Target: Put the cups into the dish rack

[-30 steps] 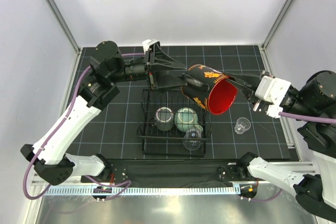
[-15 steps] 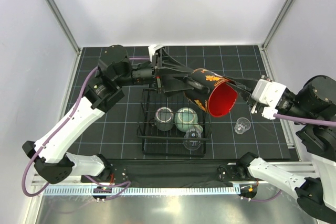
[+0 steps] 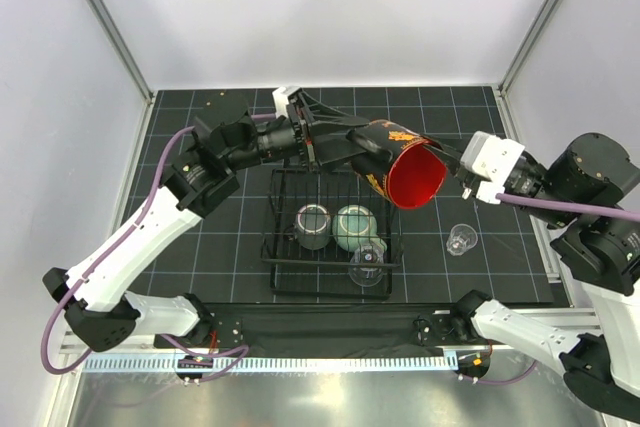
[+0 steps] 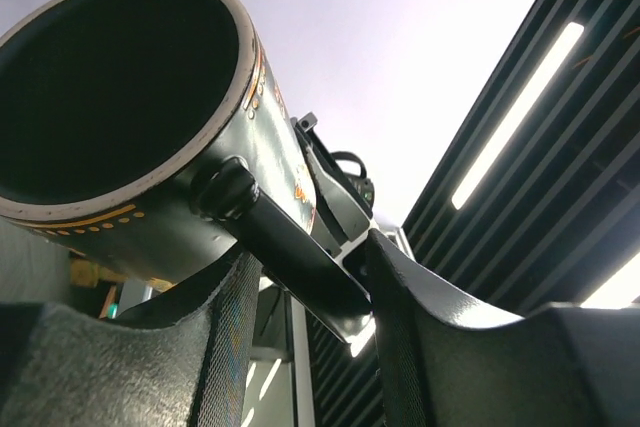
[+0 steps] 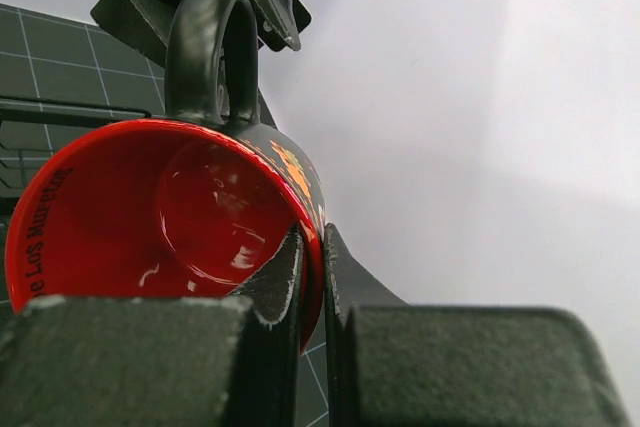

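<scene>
- Two end effectors meet on one dark cup with red inside and orange print (image 3: 392, 159), held on its side in the air above the 1 o'clock corner of the black wire dish rack (image 3: 272, 247).
- Right end effector (image 3: 443, 157): almost closed, pinching the cup's rim, one finger inside.
- Left end effector (image 3: 352, 143) has pushed in over the last second. Its fingers straddle the handle, but I cannot tell whether they clamp it. A handover looks under way.
- Three cups sit in the rack: one dark grey-green mug (image 3: 313, 225), one speckled pale-green mug (image 3: 355, 226), one small clear glass (image 3: 367, 264).
- One second clear glass (image 3: 460, 239) stands on the black gridded surface (image 3: 470, 107) at the rack's 3 o'clock, so two of five are outside the rack.
</scene>
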Robot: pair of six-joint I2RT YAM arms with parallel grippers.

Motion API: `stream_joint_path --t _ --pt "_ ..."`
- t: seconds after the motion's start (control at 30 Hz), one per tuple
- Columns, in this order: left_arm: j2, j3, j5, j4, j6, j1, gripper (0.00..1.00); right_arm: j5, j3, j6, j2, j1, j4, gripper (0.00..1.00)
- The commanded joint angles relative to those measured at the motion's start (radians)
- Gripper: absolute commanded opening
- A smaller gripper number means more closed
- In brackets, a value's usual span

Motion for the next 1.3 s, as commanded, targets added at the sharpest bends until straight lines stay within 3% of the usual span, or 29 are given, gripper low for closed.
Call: stream_joint_path --t 0.0,0.17,0.4,0.53,0.67,0.7,0.87,0.93,1.03,1.27 --pt "-0.008 0.024 -0.076 0.036 -0.136 -0.001 0.46 0.001 0.032 0.050 0.006 0.006 0.198 0.04" --pt "-0.021 0.015 -0.111 0.049 -0.076 -0.003 0.64 0.067 0.006 0.082 -0.005 0.006 0.210 0.04" --pt "-0.076 -0.056 -0.123 0.093 -0.018 0.022 0.99 0.235 -0.016 0.128 -0.036 0.005 0.223 0.04" --pt "-0.081 -0.065 -0.111 0.093 0.011 0.028 1.00 0.361 -0.010 0.162 -0.045 0.006 0.217 0.04" --pt "-0.061 -0.002 -0.068 0.064 0.099 0.045 1.00 0.649 -0.008 0.193 -0.030 0.006 0.151 0.04" --pt "-0.054 0.013 -0.054 0.046 0.120 0.054 1.00 0.761 -0.008 0.200 -0.016 0.005 0.134 0.04" --pt "-0.050 0.079 0.009 -0.135 0.279 0.105 1.00 0.995 -0.059 0.214 0.003 -0.033 0.088 0.04" --pt "-0.062 0.093 0.006 -0.174 0.315 0.129 1.00 1.003 -0.060 0.248 0.033 -0.145 0.036 0.04" --pt "-0.088 0.090 0.029 -0.217 0.363 0.169 1.00 0.841 -0.094 0.346 0.070 -0.373 -0.042 0.04" --pt "-0.139 0.119 0.024 -0.422 0.519 0.205 1.00 0.583 -0.272 0.479 0.185 -0.509 -0.021 0.04"
